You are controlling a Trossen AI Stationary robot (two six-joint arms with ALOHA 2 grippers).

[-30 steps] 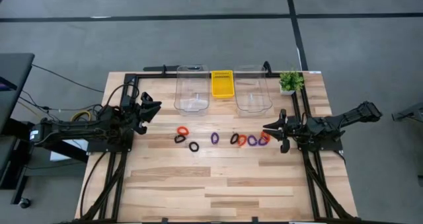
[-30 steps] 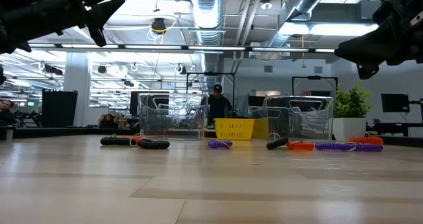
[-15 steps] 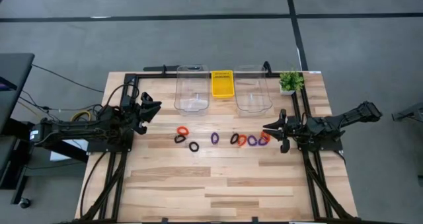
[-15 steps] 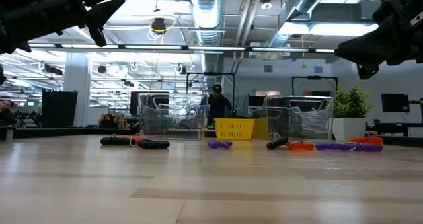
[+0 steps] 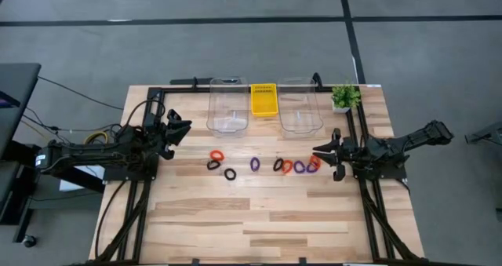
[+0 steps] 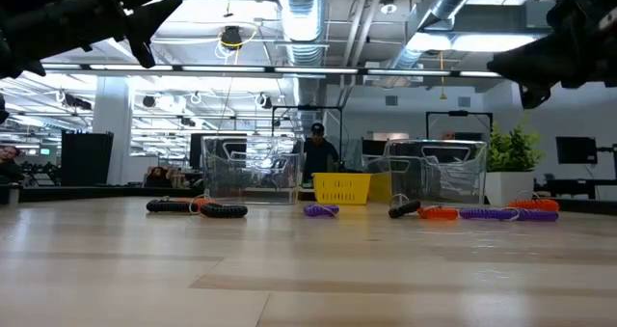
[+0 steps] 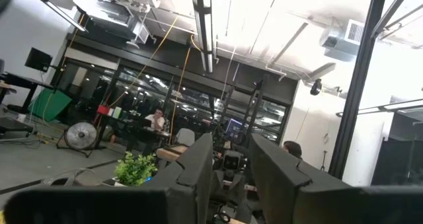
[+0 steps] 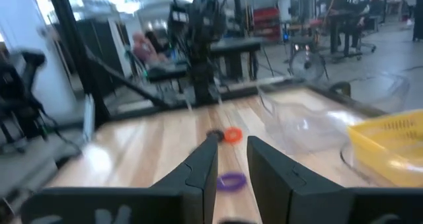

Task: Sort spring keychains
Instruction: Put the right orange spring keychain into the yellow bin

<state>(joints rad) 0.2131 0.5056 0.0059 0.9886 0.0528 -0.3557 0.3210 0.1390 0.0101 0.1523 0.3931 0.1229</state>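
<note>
Nine spring keychains [image 5: 255, 164] strung across mid-table [image 5: 235, 219], before two clear bins [image 5: 227, 109] and yellow basket [image 5: 263, 100]. Left gripper [image 5: 182, 129] and right gripper [image 5: 320, 154]: raised, fingers apart, empty.

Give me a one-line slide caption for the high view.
Both arms wait at the table's sides, spring keychains scattered in a row before two clear bins and a yellow basket.

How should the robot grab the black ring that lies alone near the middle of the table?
The black ring lies flat with bare wood around it, apart from its neighbours. Probably best to come straight down from above and pinch one side of the loop, one finger inside, one outside. The left gripper is nearer in the high view.
</note>
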